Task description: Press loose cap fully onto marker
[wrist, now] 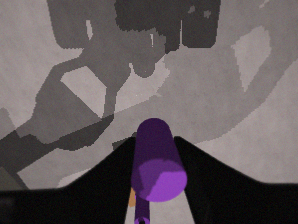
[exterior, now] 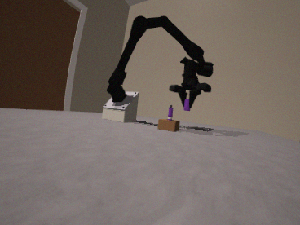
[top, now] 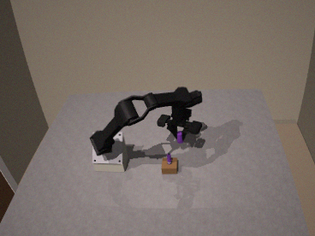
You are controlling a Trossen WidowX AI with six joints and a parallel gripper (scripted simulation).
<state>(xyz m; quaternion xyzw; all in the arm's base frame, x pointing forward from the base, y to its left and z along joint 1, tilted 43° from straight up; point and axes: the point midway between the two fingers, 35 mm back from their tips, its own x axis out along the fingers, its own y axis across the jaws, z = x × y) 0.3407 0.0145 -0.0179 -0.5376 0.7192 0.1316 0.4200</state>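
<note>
Nearest me, my fingers (top: 180, 136) (exterior: 187, 103) pinch the purple cap (top: 180, 137) (exterior: 187, 104) (wrist: 159, 165) above the bench (top: 141, 201) (exterior: 143, 175) (wrist: 205, 90); the exterior view shows it higher than the marker (top: 169, 159) (exterior: 170, 112) (wrist: 142, 212), which stands farther off, uncapped, in the brown holder block (top: 169, 169) (exterior: 168, 125) (wrist: 132, 197), mostly hidden in my wrist view

Upright in holder block (top: 169, 169) (exterior: 168, 125): marker (top: 169, 159) (exterior: 170, 112) (wrist: 142, 214). Block on table (top: 141, 205) (exterior: 134, 175), right of arm base (top: 109, 168) (exterior: 113, 114) in top view. Between fingers of tool (top: 179, 132) (exterior: 187, 103) (wrist: 156, 142), above table: cap (top: 180, 137) (exterior: 187, 104) (wrist: 159, 172).
</note>
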